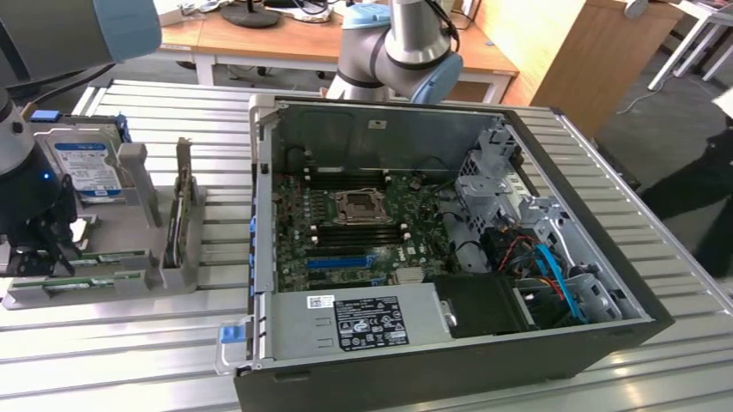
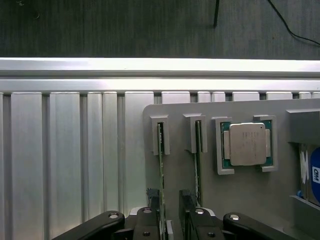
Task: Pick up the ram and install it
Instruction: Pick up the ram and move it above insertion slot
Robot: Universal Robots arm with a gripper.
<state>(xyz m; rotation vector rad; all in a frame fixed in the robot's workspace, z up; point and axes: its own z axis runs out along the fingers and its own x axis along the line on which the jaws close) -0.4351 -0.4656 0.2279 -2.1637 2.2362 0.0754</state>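
The jaws were spread wide and hung low over the grey holder [image 2: 180, 112], one on each side of the ram [image 2: 161, 160] without closing on it; one finger [image 2: 152, 200] sat just beside the board's face. The ram stood on its long edge in slotted posts, the outer of two like sticks and the one farther from the CPU chip [image 2: 246, 144], with the second stick [image 2: 197, 160] parallel and near. By its look the ram would be light and stiff, but thin and easily harmed: a hold across its two flat faces, near the top edge and about mid-length, seemed soundest, kept off the contact edge and gentle on the small chips, since a bare board can slip or tip between smooth pads. In the exterior view the holder also carried a hard drive [image 1: 86, 167] and a tall upright card [image 1: 181, 206]. It rested on a ribbed aluminium surface [image 2: 65, 160], well apart from the motherboard [image 1: 343, 249] lying inside the open computer case [image 1: 641, 292] toward the exterior view's right. Beyond the surface were a wooden desk [image 1: 287, 43] and a dark floor [image 2: 125, 25].
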